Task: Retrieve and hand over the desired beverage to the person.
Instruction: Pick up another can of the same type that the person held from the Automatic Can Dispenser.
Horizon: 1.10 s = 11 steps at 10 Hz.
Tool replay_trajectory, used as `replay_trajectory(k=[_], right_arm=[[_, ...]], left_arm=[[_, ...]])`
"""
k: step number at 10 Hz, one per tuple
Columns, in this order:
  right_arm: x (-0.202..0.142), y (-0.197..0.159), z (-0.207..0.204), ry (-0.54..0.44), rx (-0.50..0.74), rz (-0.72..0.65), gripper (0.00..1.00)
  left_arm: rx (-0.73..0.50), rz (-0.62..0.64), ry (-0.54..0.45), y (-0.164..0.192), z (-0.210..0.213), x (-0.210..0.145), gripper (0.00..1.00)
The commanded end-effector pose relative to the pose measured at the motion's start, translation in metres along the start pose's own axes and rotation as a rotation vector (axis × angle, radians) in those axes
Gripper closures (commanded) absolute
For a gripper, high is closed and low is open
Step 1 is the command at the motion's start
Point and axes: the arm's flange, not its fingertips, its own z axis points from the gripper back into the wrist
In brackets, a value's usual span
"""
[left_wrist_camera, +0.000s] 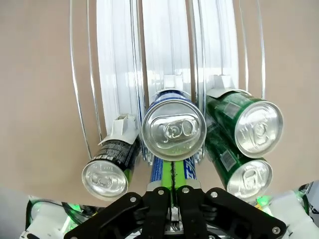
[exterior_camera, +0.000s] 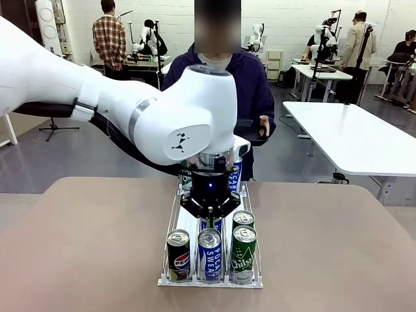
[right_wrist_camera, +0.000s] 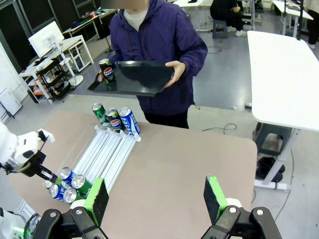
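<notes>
- We see our left gripper (exterior_camera: 209, 211) hanging over the near end of the can rack (exterior_camera: 170, 224), right above the middle lane; from the right wrist camera it (right_wrist_camera: 47, 175) sits beside the near cans.
- Its fingers look drawn narrow, close together, just above a blue can (left_wrist_camera: 173, 130), but we cannot tell whether they grip anything.
- At the rack's near end stand a black cola can (exterior_camera: 178, 253), a blue-and-white can (exterior_camera: 209, 255) and a green can (exterior_camera: 244, 253), with a second green can (exterior_camera: 243, 220) behind.
- Three more cans (right_wrist_camera: 115, 119) stand at the rack's far end.
- Our right gripper (right_wrist_camera: 157, 196) hovers high above the table (right_wrist_camera: 199, 159), green pads (right_wrist_camera: 214, 196) spread wide, holding nothing.
- The person (right_wrist_camera: 159, 45) stands at the far side holding a black tray (right_wrist_camera: 137, 77) with one cola can (right_wrist_camera: 106, 70) on it.
</notes>
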Motion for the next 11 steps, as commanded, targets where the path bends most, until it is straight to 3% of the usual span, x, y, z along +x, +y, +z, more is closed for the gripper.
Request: replay_trajectory(k=[1, 5, 6, 7, 8, 9, 11], right_arm=[[0.000, 0.000, -0.003, -0.002, 0.020, -0.002, 0.00], [0.000, 0.000, -0.003, -0.002, 0.020, -0.002, 0.00], [0.000, 0.000, -0.003, -0.002, 0.020, -0.002, 0.00], [0.000, 0.000, -0.003, -0.002, 0.020, -0.002, 0.00], [0.000, 0.000, -0.003, -0.002, 0.020, -0.002, 0.00], [0.000, 0.000, -0.003, -0.002, 0.020, -0.002, 0.00], [0.000, 0.000, -0.003, -0.002, 0.020, -0.002, 0.00]], left_arm=[[-0.023, -0.020, -0.032, 0.018, 0.023, -0.019, 1.00], [-0.025, -0.031, -0.040, 0.026, 0.033, -0.024, 1.00], [-0.025, -0.034, -0.031, 0.026, 0.034, -0.025, 0.92], [-0.024, -0.040, -0.027, 0.026, 0.033, -0.025, 0.41], [-0.020, -0.044, -0.023, 0.026, 0.032, -0.025, 0.34], [-0.017, -0.048, -0.022, 0.025, 0.032, -0.025, 0.00], [-0.008, -0.053, -0.010, 0.023, 0.027, -0.024, 0.00]])
